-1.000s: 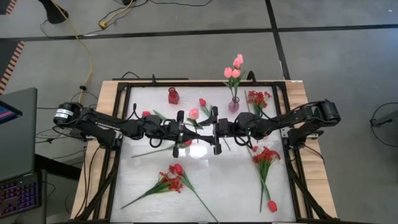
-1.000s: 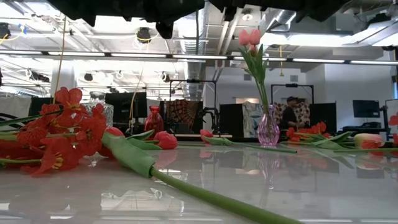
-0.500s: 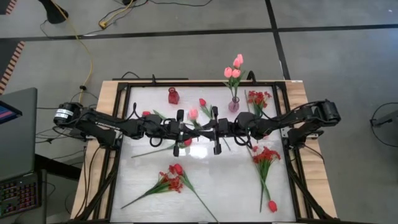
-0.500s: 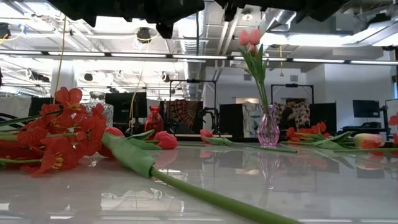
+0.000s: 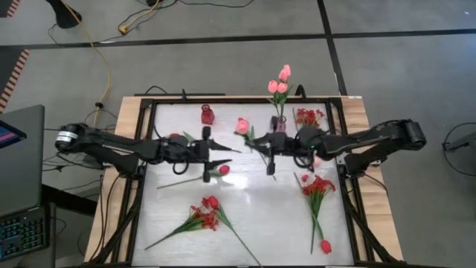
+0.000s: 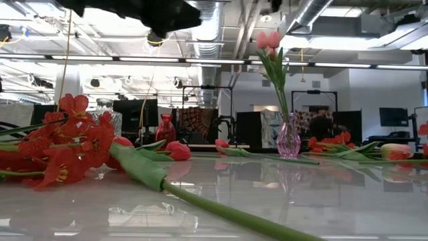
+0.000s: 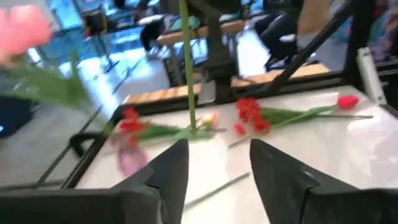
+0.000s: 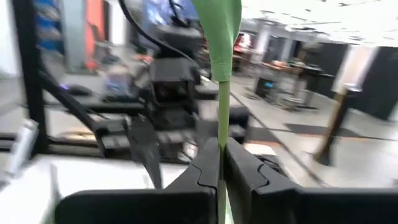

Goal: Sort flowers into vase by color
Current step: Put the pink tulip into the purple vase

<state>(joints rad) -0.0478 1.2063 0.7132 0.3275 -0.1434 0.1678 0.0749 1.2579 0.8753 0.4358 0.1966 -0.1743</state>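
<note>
My right gripper is shut on a pink tulip, above the table's middle and just left of the pink vase, which holds pink tulips. My left gripper is open and empty, left of the tulip; its fingers stand apart. A red vase stands at the far side. A red tulip and red sprays lie flat on the table. My right gripper pinches the pink tulip's green stem between its two fingers. The fingers come level from the table's right side and lie across the stem. The tulip is lifted clear of the table, its head up and toward the far left of the fingers.
Another red tulip lies near the front right corner. A dark frame runs around the table top. In the low view a long green stem lies close in front.
The two grippers, close together over the middle, have parted. My left gripper has opened almost in place. My right gripper has gone toward the right and far edges with the pink tulip, nearer the pink vase.
</note>
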